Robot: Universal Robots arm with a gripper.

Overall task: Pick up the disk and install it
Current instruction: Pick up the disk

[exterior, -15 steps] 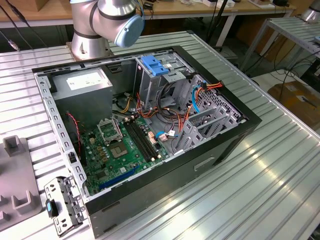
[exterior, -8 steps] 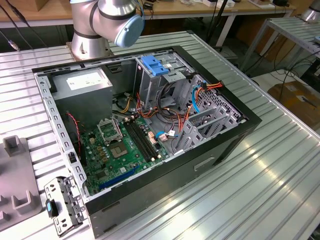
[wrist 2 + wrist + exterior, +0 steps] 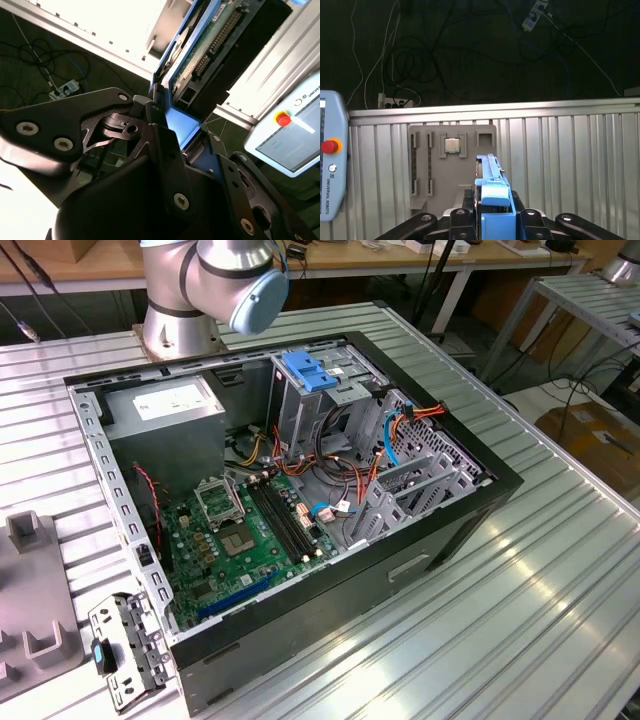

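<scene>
In both wrist views my gripper [image 3: 492,217] [image 3: 179,134] is shut on the disk. In the first wrist view the disk [image 3: 492,186] shows edge-on, its blue plastic frame rising between the black fingers [image 3: 462,215]. The second wrist view shows the disk's [image 3: 207,47] green circuit-board side and blue edge, reaching away from the jaws. It hangs in the air, clear of the ribbed table. In the exterior view the open computer case [image 3: 420,570] lies on the table, with a metal drive cage topped by a blue handle [image 3: 308,371] at its back.
The arm's base [image 3: 190,300] stands behind the case. Inside are a grey power-supply box [image 3: 165,415], a green motherboard [image 3: 240,535] and loose cables. A grey fixture [image 3: 452,165] holding a chip lies on the table, a teach pendant [image 3: 330,160] beside it. A metal bracket [image 3: 125,650] lies near the case.
</scene>
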